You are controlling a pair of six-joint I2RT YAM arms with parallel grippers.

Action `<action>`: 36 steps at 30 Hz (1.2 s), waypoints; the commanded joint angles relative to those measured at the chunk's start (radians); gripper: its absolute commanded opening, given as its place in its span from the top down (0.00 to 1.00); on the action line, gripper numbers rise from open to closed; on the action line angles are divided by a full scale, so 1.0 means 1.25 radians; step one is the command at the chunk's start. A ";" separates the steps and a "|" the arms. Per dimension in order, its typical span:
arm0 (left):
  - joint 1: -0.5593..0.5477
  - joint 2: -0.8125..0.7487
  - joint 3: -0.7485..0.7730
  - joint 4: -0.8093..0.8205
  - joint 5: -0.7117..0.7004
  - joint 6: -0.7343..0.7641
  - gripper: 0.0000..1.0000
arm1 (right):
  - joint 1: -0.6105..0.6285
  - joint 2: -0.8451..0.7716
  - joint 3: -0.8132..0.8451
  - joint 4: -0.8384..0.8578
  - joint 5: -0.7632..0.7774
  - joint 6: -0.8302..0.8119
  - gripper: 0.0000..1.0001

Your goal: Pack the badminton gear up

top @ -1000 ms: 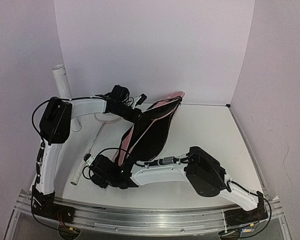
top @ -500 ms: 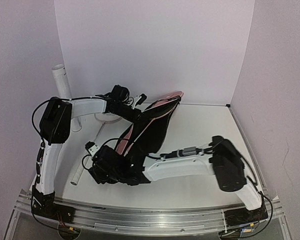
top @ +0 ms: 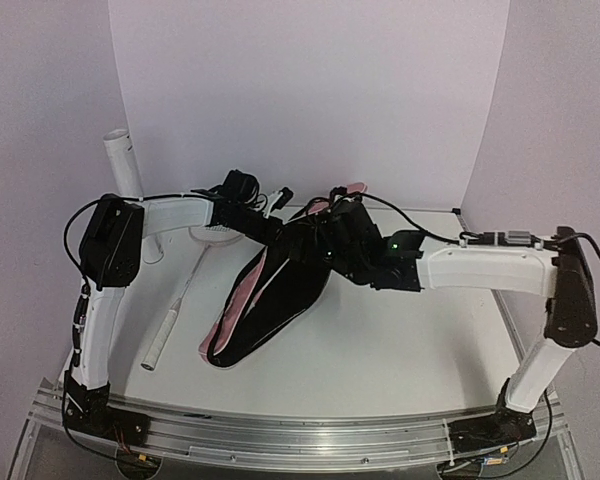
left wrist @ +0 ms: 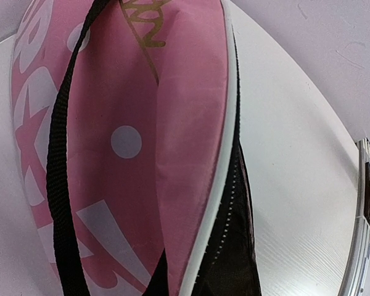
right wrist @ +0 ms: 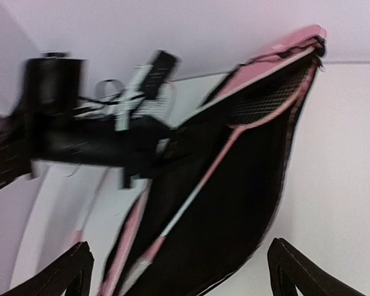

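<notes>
From above, the left tool (top: 275,230) is pinched shut on the rim of the pink bag (top: 270,300) and lifts that side, so the black inside shows. The right tool (top: 332,228) hovers over the bag's far end. One racket (top: 165,330) lies on the worktop (top: 410,330) just left of the bag.

We think the job now is to get this racket in. To do it well, we would hold the rim up, take the racket by its handle, line it up with the bag, and slide it in head first.

The racket's handle points to the near side and its head to the far side, partly under the left arm. Its long line runs almost beside the bag's. We see no shuttlecocks.

The left wrist view shows the bag's pink outside and black strap (left wrist: 60,185), and no fingers.

In the right wrist view, the right tool (right wrist: 182,274) has its fingers wide apart around nothing. Inside the bag we think a second racket (right wrist: 259,105) lies, with its strings at the far end.
</notes>
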 commanded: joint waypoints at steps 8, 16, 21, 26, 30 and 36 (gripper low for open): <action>-0.005 -0.020 0.021 0.007 0.010 0.005 1.00 | -0.201 0.256 0.131 -0.046 -0.286 -0.004 0.13; -0.005 -0.013 0.037 -0.014 0.025 0.007 1.00 | -0.245 0.355 0.178 -0.029 -0.352 0.019 0.77; -0.006 -0.006 0.115 -0.123 -0.029 0.065 0.68 | -0.229 0.284 0.169 -0.059 -0.329 0.075 1.00; -0.006 -0.061 0.187 -0.298 -0.090 0.181 0.03 | -0.190 0.230 0.216 -0.148 -0.259 0.092 1.00; -0.001 -0.165 0.138 -0.407 -0.231 0.264 0.01 | -0.187 0.195 0.217 -0.186 -0.216 0.131 1.00; 0.067 -0.335 -0.188 -0.429 -0.421 0.291 0.12 | -0.182 0.178 0.235 -0.212 -0.204 0.129 1.00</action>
